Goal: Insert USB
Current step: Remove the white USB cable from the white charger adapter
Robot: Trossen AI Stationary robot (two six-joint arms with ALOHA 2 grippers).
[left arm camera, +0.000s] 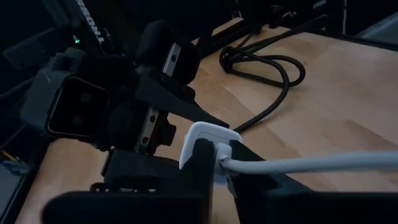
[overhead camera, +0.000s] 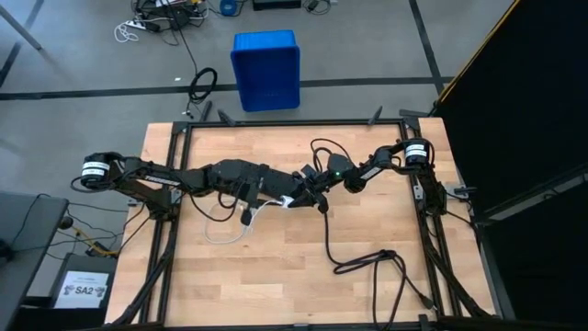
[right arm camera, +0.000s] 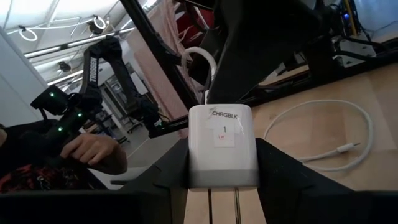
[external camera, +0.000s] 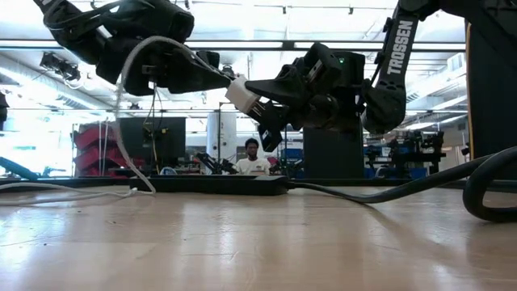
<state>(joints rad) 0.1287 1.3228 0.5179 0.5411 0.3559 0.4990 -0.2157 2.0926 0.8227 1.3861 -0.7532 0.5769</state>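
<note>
The white charger block (external camera: pixel 242 94) is lifted above the middle of the table, between the two grippers. My right gripper (right arm camera: pixel 221 163) is shut on it; the block (right arm camera: pixel 221 146) bears a small label. My left gripper (left arm camera: pixel 214 169) comes from the table's left and is shut on the thin white USB cable (left arm camera: pixel 298 163) at its plug end, which meets the block (left arm camera: pixel 202 138). Whether the plug sits inside the block, I cannot tell. The cable hangs in a loop (external camera: pixel 123 121) down to the table, and its free plug (right arm camera: pixel 346 148) lies on the wood. My left gripper pinches the cable's plug end (left arm camera: pixel 225 163) between its two fingers, right at the block's face. The fingers lie roughly level and along the cable. The cable runs out from between them and hangs slack toward the table. My right gripper holds the charger block by its two opposite side faces (right arm camera: pixel 249 155), pinched between the fingers. It comes roughly level from the table's right. The block is lifted clear of the table, its cable face turned away toward the left gripper.
A long black power strip (external camera: pixel 212 184) lies on the table under the grippers. A thick black cord (overhead camera: pixel 367 267) coils toward the near right. A blue bin (overhead camera: pixel 266 69) stands on the floor beyond the far edge. A person (external camera: pixel 252 158) sits in the room behind.
</note>
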